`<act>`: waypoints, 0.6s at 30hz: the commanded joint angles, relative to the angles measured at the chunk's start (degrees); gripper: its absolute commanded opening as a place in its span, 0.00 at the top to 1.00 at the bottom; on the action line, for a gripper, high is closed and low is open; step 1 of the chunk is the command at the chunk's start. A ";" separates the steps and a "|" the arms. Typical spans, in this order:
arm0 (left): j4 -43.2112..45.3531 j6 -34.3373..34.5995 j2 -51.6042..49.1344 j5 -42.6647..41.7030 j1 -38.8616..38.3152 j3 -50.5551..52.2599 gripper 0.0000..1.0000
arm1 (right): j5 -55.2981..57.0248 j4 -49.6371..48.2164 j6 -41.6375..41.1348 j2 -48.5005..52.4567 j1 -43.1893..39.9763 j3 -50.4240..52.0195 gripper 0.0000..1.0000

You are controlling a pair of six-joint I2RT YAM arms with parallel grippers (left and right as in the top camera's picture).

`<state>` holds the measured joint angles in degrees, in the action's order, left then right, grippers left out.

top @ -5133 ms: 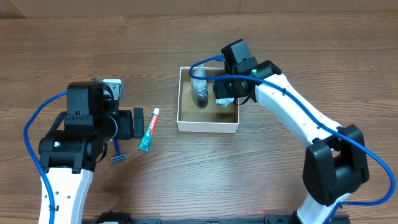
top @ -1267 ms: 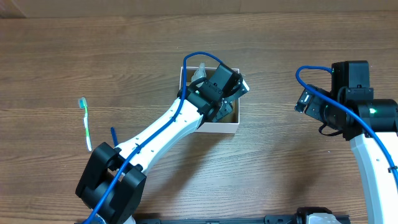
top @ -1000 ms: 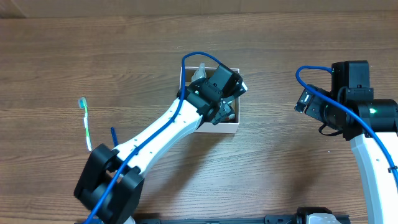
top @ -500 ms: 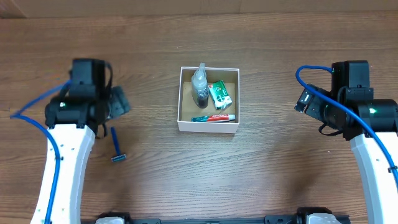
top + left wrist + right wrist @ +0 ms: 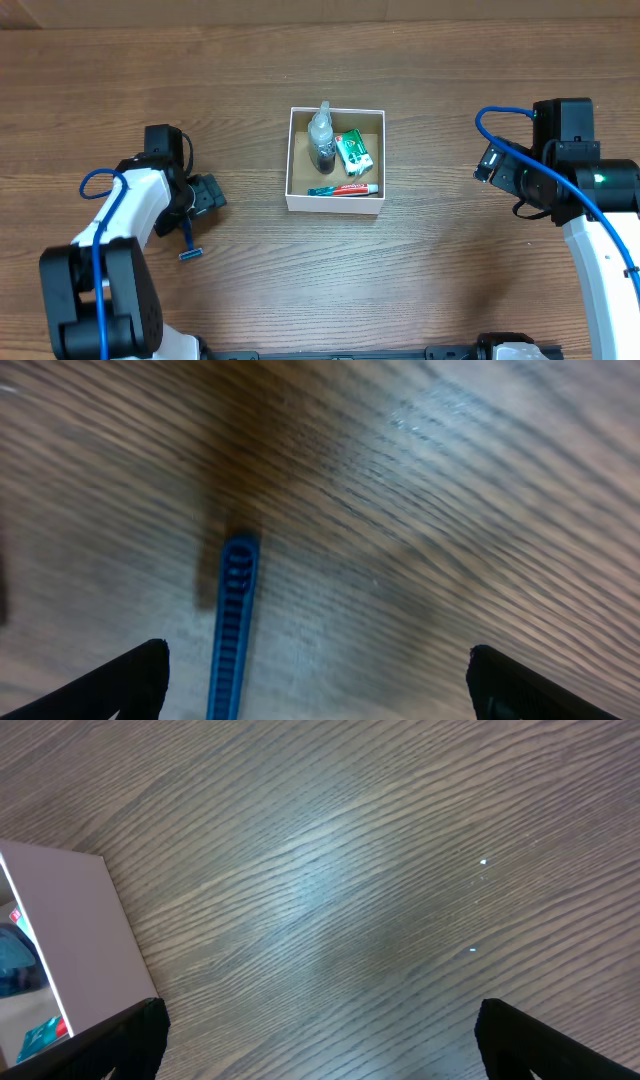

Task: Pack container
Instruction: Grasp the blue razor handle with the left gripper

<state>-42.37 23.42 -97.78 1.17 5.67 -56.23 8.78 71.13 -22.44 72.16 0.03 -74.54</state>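
Observation:
The container [image 5: 336, 203], a white-walled box with a brown inside, sits mid-table. It holds a clear pump bottle [image 5: 321, 140], a green packet [image 5: 353, 153] and a toothpaste tube [image 5: 350, 188]. A blue razor [image 5: 187, 240] lies on the table at the left. My left gripper [image 5: 205, 195] is open just above and right of the razor's handle end. In the left wrist view the blue handle [image 5: 232, 630] lies between the open fingers [image 5: 320, 690], nearer the left one. My right gripper [image 5: 492, 163] is open and empty, right of the container.
The right wrist view shows bare wood between the open fingers [image 5: 325, 1040] and the container's white wall [image 5: 80, 940] at the left edge. Blue cables loop off both arms.
The left arm has left the container, gone back to the left and come down close over the razor handle. The toothpaste now lies in the container. The right arm has risen, moved away from the container and opened.

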 commanded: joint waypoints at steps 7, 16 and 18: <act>0.26 -1.62 -6.54 -1.25 0.31 0.48 0.05 | 0.15 -0.35 0.20 -0.07 -0.11 0.24 0.00; -1.36 -1.62 -6.71 -1.22 0.31 0.48 0.55 | 0.15 -0.35 0.20 -0.07 -0.11 0.24 0.00; -1.36 -1.62 -6.71 -1.22 0.31 0.48 0.71 | 0.15 -0.35 0.20 -0.07 -0.11 0.24 0.00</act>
<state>-43.55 21.98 -101.69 1.21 5.67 -56.62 8.78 71.11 -22.44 72.18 0.03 -74.54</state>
